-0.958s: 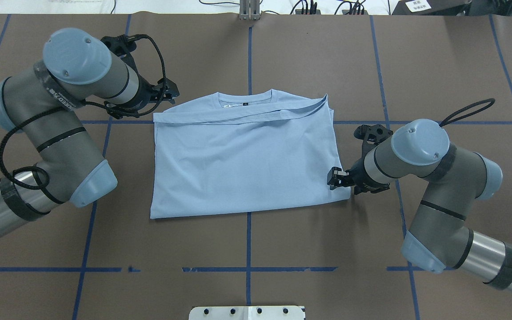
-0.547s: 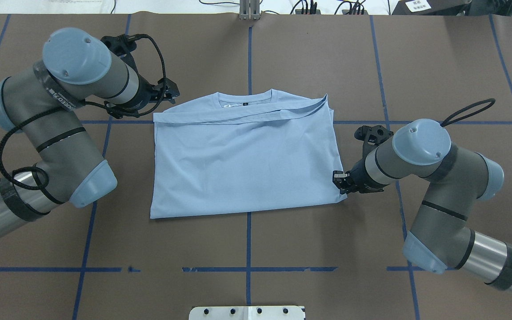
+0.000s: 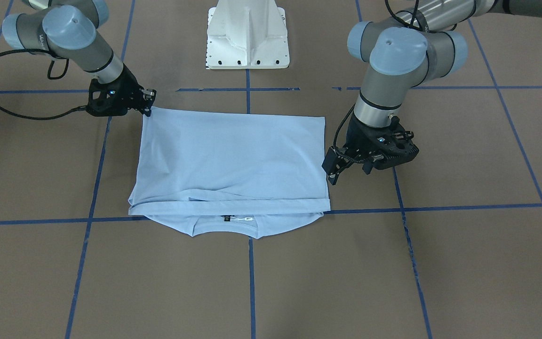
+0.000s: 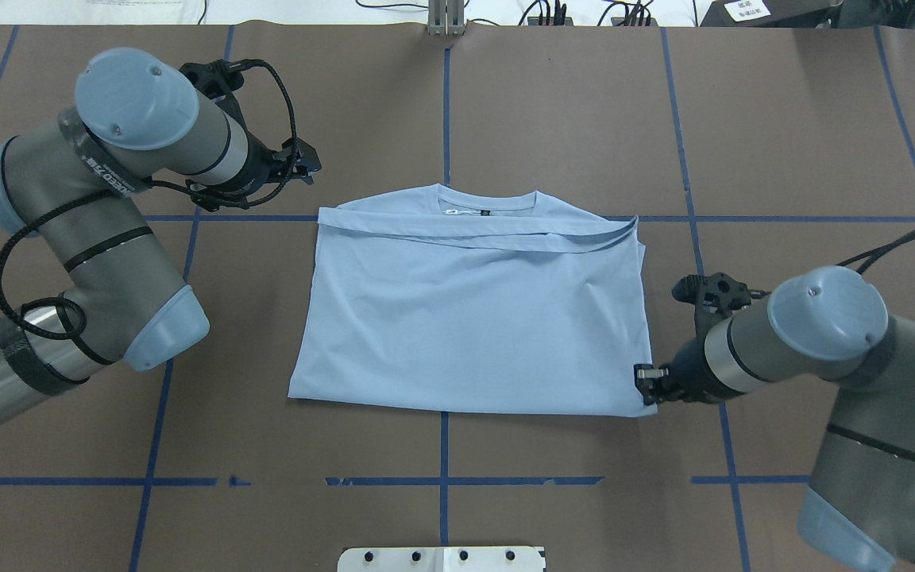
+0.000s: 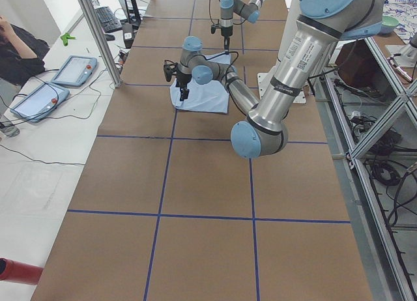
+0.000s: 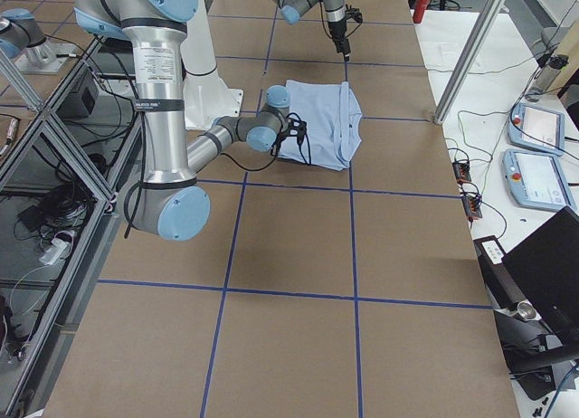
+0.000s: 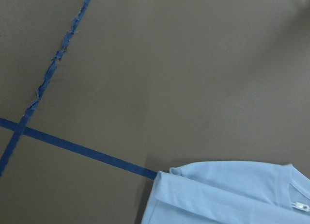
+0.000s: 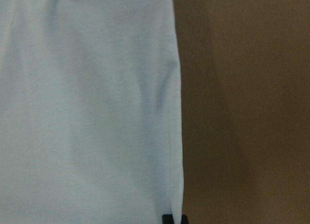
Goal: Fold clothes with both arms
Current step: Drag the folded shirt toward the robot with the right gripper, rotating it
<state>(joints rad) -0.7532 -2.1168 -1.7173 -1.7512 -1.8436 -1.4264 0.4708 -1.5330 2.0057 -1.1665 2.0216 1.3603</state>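
The folded T-shirt lies flat at the centre of the desk, long axis left-to-right, collar pointing away from the robot. The right gripper has its jaws pinching the near right corner. The left gripper has its jaws spread, near the far left corner.

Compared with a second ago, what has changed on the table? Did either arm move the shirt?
The right gripper, clamped on the T-shirt at its near right corner, pulled back toward the robot and to its right. It dragged the whole folded shirt that way across the table, with the folds keeping their shape. The left gripper stayed open where it was, so the shirt's far left corner now lies farther from it.
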